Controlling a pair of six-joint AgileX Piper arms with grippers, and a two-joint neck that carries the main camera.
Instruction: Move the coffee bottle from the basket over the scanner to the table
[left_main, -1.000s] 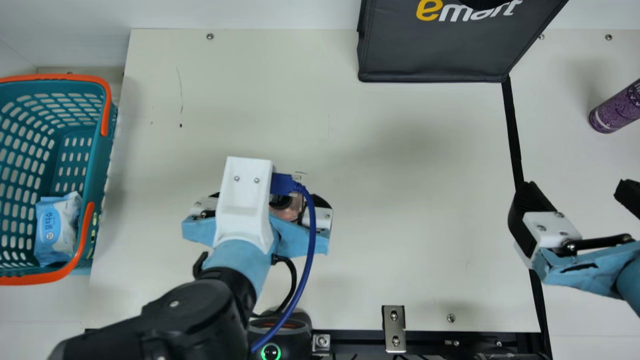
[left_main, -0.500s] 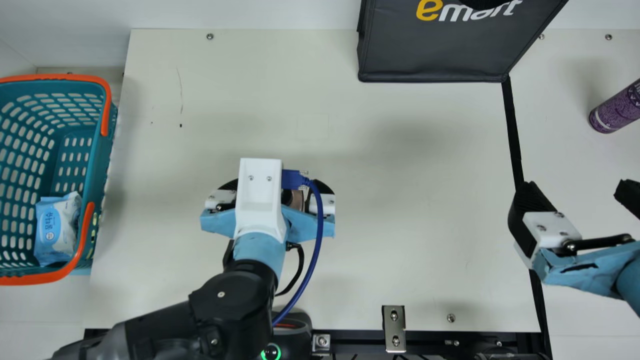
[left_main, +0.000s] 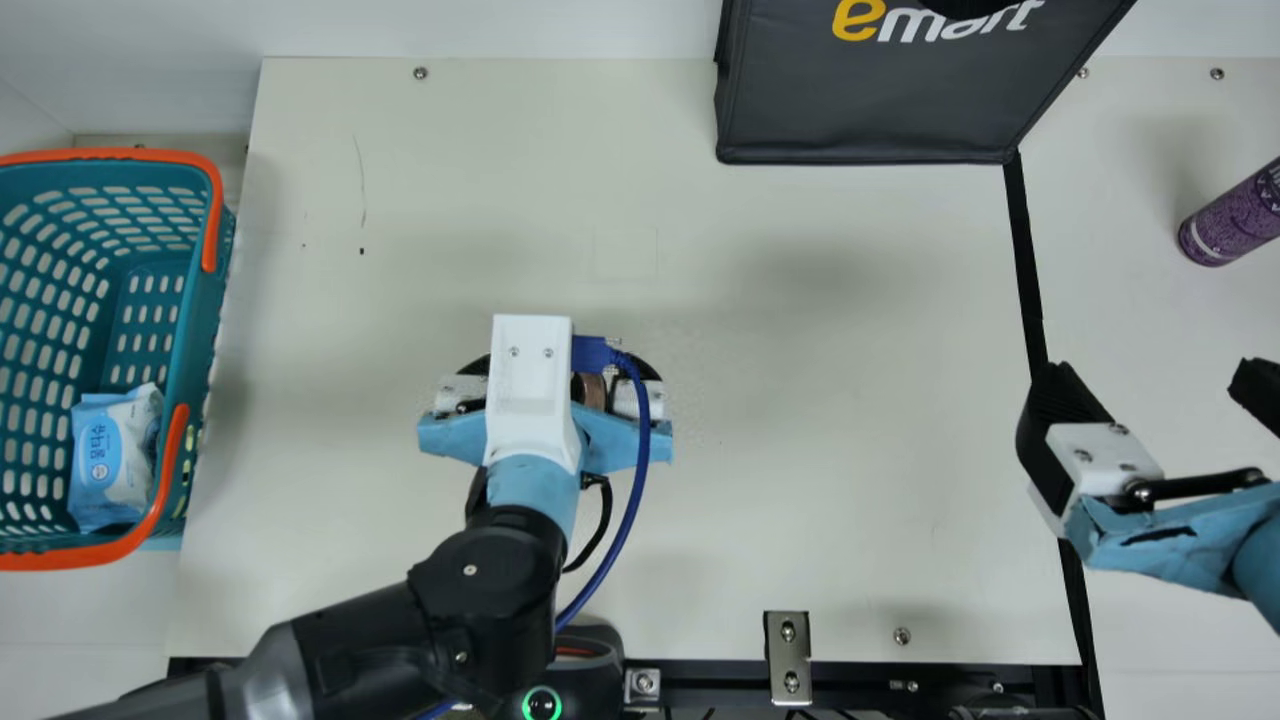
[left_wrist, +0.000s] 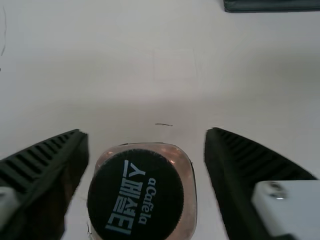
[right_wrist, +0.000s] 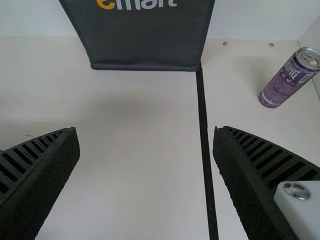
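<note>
In the main view my left gripper (left_main: 557, 368) is over the left-centre table (left_main: 800, 450), around the coffee bottle (left_main: 592, 391), which is partly hidden by the wrist camera mount. From the left wrist view, the bottle's dark cap (left_wrist: 136, 195) faces up between the fingers of my left gripper (left_wrist: 146, 134), with gaps on both sides. Whether its base touches the table is hidden. My right gripper (left_main: 1155, 375) is at the right side, open and holding nothing; the right wrist view has that gripper (right_wrist: 145, 132) spread wide. The scanner (left_main: 542, 703) stands at the near edge.
The teal basket (left_main: 190, 345) at the far left holds a blue-white wipes pack (left_main: 115, 455). A black bag (left_main: 870, 110) stands at the back. A purple can (left_main: 1235, 213) is beyond the black strip (left_main: 1027, 265), and a metal bracket (left_main: 788, 655) sits at the near edge.
My left gripper has shifted right around the bottle, and looks smaller in the main view. Its arm has swung right, over more of the scanner. The right arm has kept still.
</note>
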